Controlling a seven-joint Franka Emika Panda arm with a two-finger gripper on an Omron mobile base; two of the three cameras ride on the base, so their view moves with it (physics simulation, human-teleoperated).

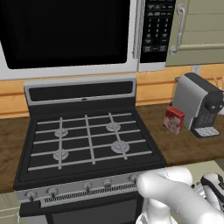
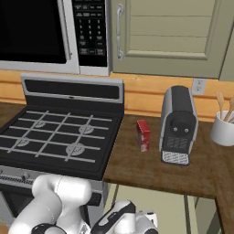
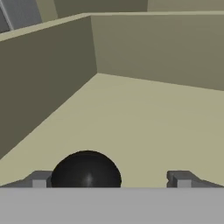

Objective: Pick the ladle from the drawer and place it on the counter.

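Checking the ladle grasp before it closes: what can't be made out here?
- Ladle, hand view: a dark dome hidden below by the gripper's grey body; handle unseen.
- Gripper fingertips: barely rise into the hand view, contact with ladle unclear.
- Drawer: front cut off, hand view.
- Counter: right end cut off, right base view.

At the bottom of the hand view, a glossy black dome [image 3: 86, 170] is hidden below by the gripper's grey body, so its shape below cannot be told. The drawer [image 3: 48, 74] runs off the left and right edges. In the right base view, the white cup [image 2: 224, 128] is clipped at the right edge.
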